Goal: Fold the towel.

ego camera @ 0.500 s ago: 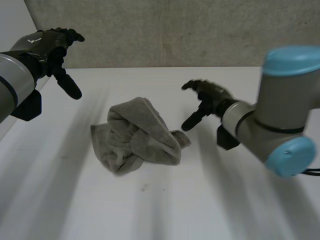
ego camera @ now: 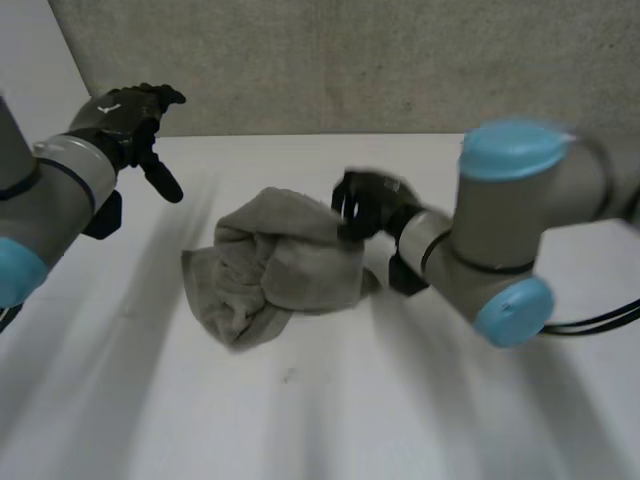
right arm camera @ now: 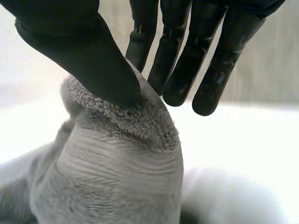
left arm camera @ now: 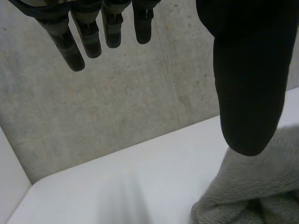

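A grey towel (ego camera: 275, 262) lies crumpled in a heap on the white table (ego camera: 300, 420). My right hand (ego camera: 362, 205) is at the heap's right upper edge. In the right wrist view its thumb (right arm camera: 88, 60) and fingers (right arm camera: 173, 70) pinch a raised fold of the towel (right arm camera: 131, 154). My left hand (ego camera: 135, 120) hangs in the air above the table's far left, apart from the cloth, fingers (left arm camera: 88, 32) straight and thumb (left arm camera: 250, 79) spread wide. Part of the towel (left arm camera: 252, 196) lies below that thumb.
A grey concrete wall (ego camera: 350, 60) stands behind the table's far edge. Bare white tabletop lies in front of the towel and to both sides.
My right hand has moved left onto the towel and closed on a fold at its right upper edge. My left arm has shifted slightly.
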